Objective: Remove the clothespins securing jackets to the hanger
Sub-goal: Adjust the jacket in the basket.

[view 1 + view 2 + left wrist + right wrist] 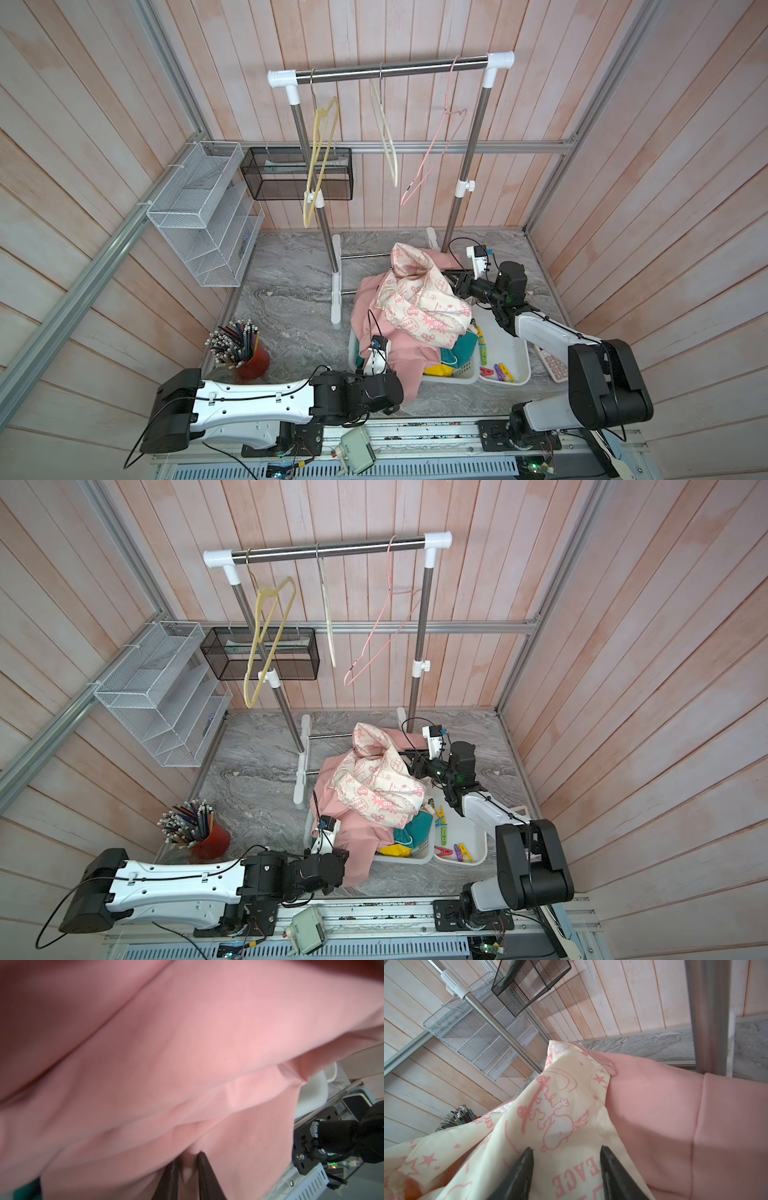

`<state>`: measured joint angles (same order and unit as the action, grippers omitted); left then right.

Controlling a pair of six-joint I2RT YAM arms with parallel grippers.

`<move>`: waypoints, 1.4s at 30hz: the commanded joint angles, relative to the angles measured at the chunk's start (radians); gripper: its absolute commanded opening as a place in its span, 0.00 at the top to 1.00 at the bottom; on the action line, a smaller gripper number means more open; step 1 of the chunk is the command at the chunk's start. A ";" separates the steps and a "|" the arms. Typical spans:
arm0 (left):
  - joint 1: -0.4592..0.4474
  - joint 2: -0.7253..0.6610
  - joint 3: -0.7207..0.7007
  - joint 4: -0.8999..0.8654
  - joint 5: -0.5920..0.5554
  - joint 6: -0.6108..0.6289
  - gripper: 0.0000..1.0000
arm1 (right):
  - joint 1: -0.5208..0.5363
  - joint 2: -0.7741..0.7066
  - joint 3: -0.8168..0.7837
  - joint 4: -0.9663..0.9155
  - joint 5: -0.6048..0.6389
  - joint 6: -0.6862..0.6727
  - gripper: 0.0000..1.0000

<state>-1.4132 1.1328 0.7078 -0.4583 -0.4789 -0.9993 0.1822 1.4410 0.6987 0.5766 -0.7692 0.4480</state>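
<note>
The jackets lie heaped in a white basket (465, 376). On top is the pink jacket (411, 353), its cream printed lining (419, 299) turned up, over a teal one (461, 347) and a yellow one (438, 370). Loose clothespins (500, 372) lie in a white tray (517, 332) beside the basket. My left gripper (188, 1157) is shut on a fold of pink jacket. My right gripper (566, 1148) (453, 282) is at the heap's far right side, jaws apart, with cream lining (562, 1105) lying flat between them. Three hangers (320, 158) hang bare.
The clothes rack (390, 68) stands behind the heap, with its right post (708, 1014) close to my right gripper. A red cup of pencils (249, 361) is at the front left. A pink calculator (552, 365) is right of the tray. Wire baskets (203, 216) hang on the left wall.
</note>
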 commanded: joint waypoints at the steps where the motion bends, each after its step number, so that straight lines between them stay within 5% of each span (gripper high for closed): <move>1: 0.022 -0.009 -0.029 0.058 0.026 0.040 0.97 | 0.018 0.010 -0.014 -0.003 -0.025 0.011 0.62; 6: 0.091 -0.060 -0.028 0.051 0.026 0.109 1.00 | 0.036 -0.010 -0.022 -0.007 -0.031 0.022 0.87; 11: 0.157 -0.132 0.002 0.033 -0.001 0.177 1.00 | 0.042 -0.060 -0.042 -0.014 -0.020 0.024 1.00; 20: 0.251 -0.121 0.111 0.084 -0.049 0.346 1.00 | 0.110 -0.138 -0.059 -0.096 0.026 -0.017 1.00; 29: 0.416 -0.021 0.140 0.244 0.051 0.481 1.00 | 0.225 -0.209 -0.126 -0.152 0.120 -0.030 1.00; 42: 0.489 0.225 0.095 0.394 0.232 0.447 1.00 | 0.466 -0.266 -0.252 -0.244 0.497 0.079 1.00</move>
<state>-0.9424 1.3186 0.8276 -0.1040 -0.3229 -0.5259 0.6125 1.1564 0.4870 0.4183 -0.3714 0.4812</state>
